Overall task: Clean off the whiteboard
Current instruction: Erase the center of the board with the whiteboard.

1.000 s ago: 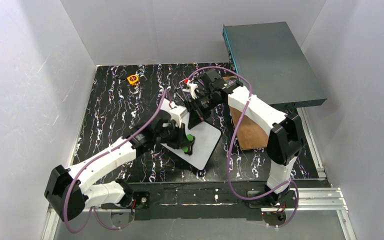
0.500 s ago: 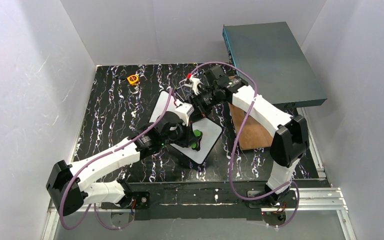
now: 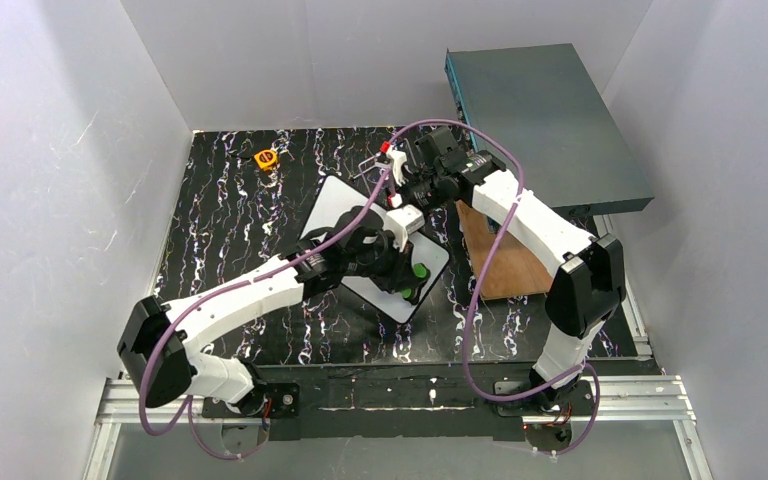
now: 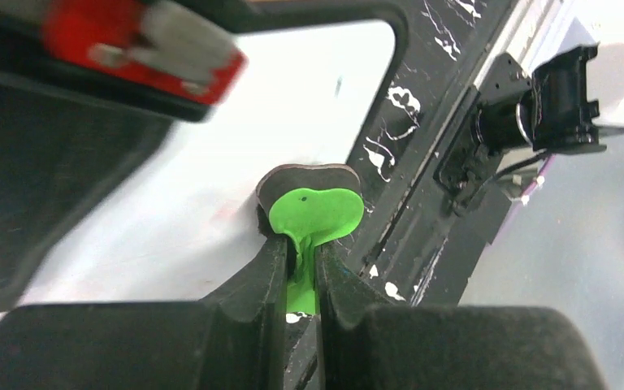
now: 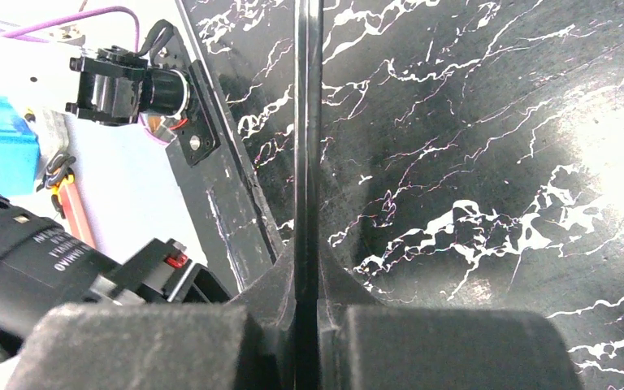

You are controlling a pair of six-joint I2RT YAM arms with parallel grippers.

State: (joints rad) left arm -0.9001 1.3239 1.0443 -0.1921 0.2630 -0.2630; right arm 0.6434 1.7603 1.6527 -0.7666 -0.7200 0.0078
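Black marble-patterned bench point(image 3: 230, 230) with white veins fills the middle of the top view, closed in by plain white walls. At the frame's centre lies the small rectangular whiteboard with a thin black frame point(image 3: 333, 208), set at a slant from upper left to lower right. The middle of it is covered by the left arm.

Over the board's lower right part sits the left tool point(image 3: 413, 283). In its wrist view, the left tool point(image 4: 301, 248) has its fingers pinching the stem of a bright green eraser with a dark felt pad point(image 4: 312, 206). The pad rests on the white surface of the whiteboard point(image 4: 211, 154), just beside the black frame at the right.

At the board's upper right edge sits the right tool point(image 3: 401, 196). In its own view, the right tool point(image 5: 307, 253) is pressed together on a thin black strip point(image 5: 307, 122) that runs straight up the frame. Whether that is the board's frame seen edge-on or its wire stand I cannot tell.

A large grey-teal metal box point(image 3: 550, 120) fills the upper right. A brown wooden board point(image 3: 500, 262) lies below it, right of the whiteboard. A small orange and yellow object point(image 3: 266, 158) sits in the upper left of the bench.
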